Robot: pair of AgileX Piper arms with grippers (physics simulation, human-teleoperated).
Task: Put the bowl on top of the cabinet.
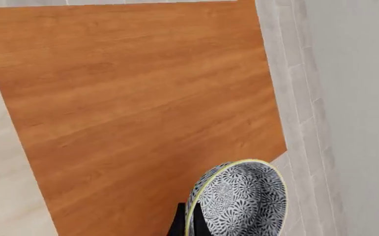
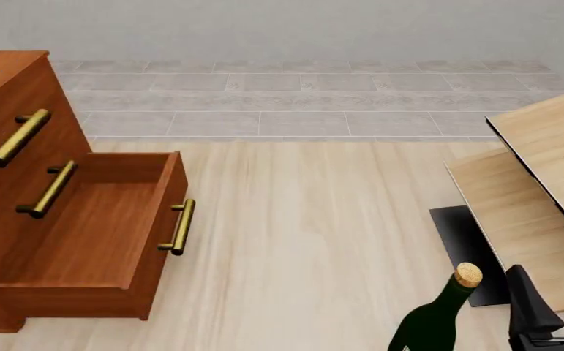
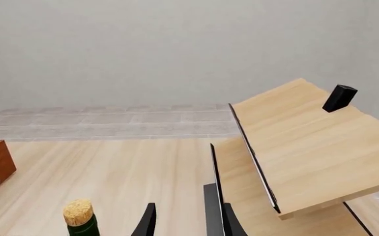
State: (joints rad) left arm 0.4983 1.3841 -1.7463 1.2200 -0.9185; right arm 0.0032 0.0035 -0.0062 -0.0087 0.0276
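The cabinet (image 2: 13, 168) looked like reddish-brown wood with a smooth, faintly satin finish and visible grain; its bar handles (image 2: 178, 227) looked like brushed brass. The bowl (image 1: 242, 199) appeared to be glazed ceramic, dark blue-and-white patterned outside. The worktop (image 2: 311, 248) was pale, matt wood with fine grain. The bottle (image 2: 438, 318) looked like glossy dark green glass with a rough cork stopper. The fingers (image 2: 530, 300) were matt black.

Bright even light, sharp, faint shadows
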